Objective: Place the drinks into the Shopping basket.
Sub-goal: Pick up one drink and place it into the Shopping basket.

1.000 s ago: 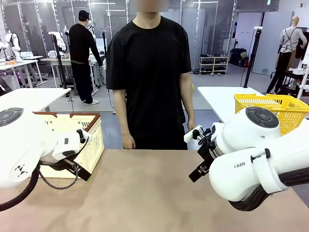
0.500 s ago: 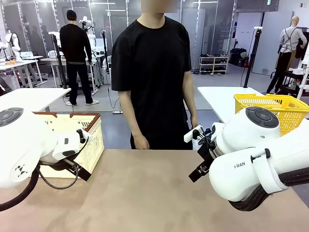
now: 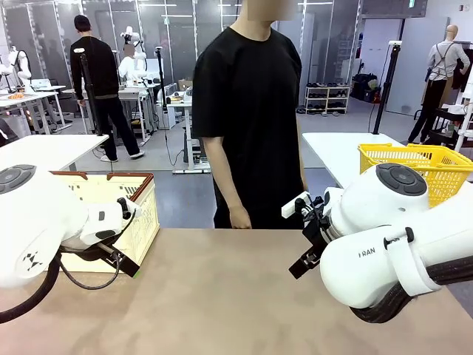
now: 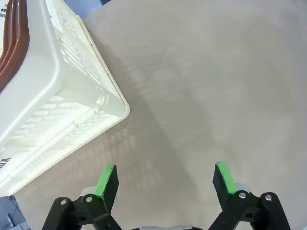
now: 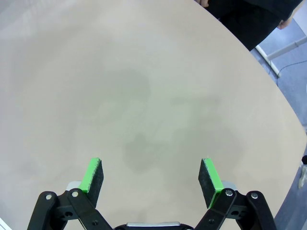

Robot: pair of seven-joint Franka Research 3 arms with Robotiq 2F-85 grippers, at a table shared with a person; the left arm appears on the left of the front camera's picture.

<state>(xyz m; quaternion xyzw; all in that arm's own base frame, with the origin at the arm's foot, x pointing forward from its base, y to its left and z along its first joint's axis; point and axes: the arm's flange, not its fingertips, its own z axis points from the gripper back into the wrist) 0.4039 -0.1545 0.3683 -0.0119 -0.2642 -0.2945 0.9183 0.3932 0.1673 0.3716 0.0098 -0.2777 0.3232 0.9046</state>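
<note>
One arm point(image 3: 369, 270) lettered "FRAN", left gripper point(image 4: 165, 168) gaping near Shopping basket point(image 4: 57, 96)

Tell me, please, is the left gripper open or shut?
Open: the left gripper shows its green pads wide apart, nothing between them.

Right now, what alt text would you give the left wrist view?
The left gripper, fingers wide open and holding nothing, hangs above a tan table. A cream slotted basket with a brown rim stands at the upper left, one corner toward the middle.
</note>
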